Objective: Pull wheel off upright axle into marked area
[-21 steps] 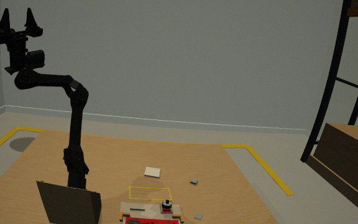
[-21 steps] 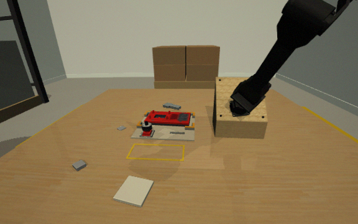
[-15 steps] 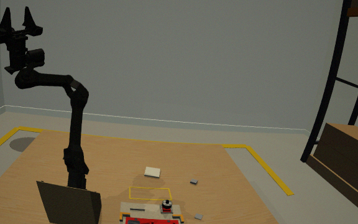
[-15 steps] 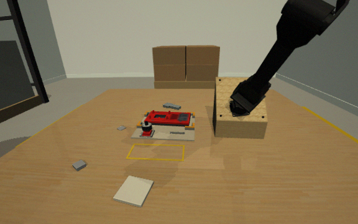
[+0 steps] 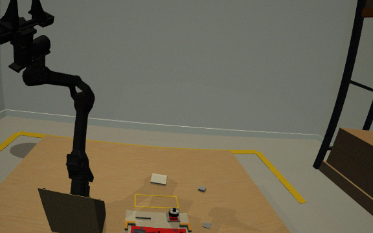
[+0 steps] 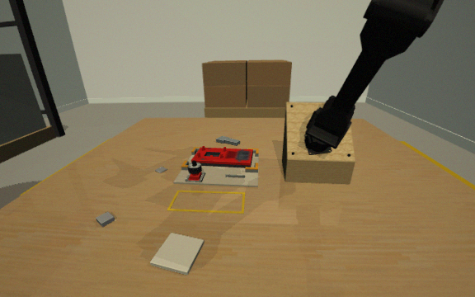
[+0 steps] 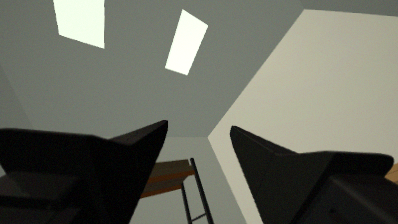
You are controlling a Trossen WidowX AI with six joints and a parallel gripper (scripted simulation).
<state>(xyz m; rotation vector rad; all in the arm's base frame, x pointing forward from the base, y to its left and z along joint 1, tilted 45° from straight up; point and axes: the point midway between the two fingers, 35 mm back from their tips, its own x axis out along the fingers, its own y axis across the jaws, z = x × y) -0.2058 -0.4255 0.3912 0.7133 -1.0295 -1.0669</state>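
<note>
The wheel (image 5: 173,213) (image 6: 195,168) is a dark disc with a paler top. It sits on the upright axle, whose dark tip shows above it, over a small red base (image 5: 173,219) (image 6: 196,176) on the pale board (image 5: 158,217) (image 6: 217,181). The marked area is a yellow rectangle outline (image 5: 135,200) (image 6: 209,191) on the table beside the board; nothing lies inside it. My gripper (image 5: 24,2) (image 7: 199,127) is open and empty, raised high with its fingers pointing up, far from the wheel. Its fingers are outside the exterior view.
A red tray-like part (image 5: 160,230) (image 6: 223,157) lies on the board near a thin grey bar (image 5: 143,218) (image 6: 235,176). A cream block (image 5: 158,179) (image 6: 177,252) and small grey pieces (image 5: 202,189) (image 6: 105,219) lie around. The arm stands on a wooden box (image 5: 73,211) (image 6: 317,171).
</note>
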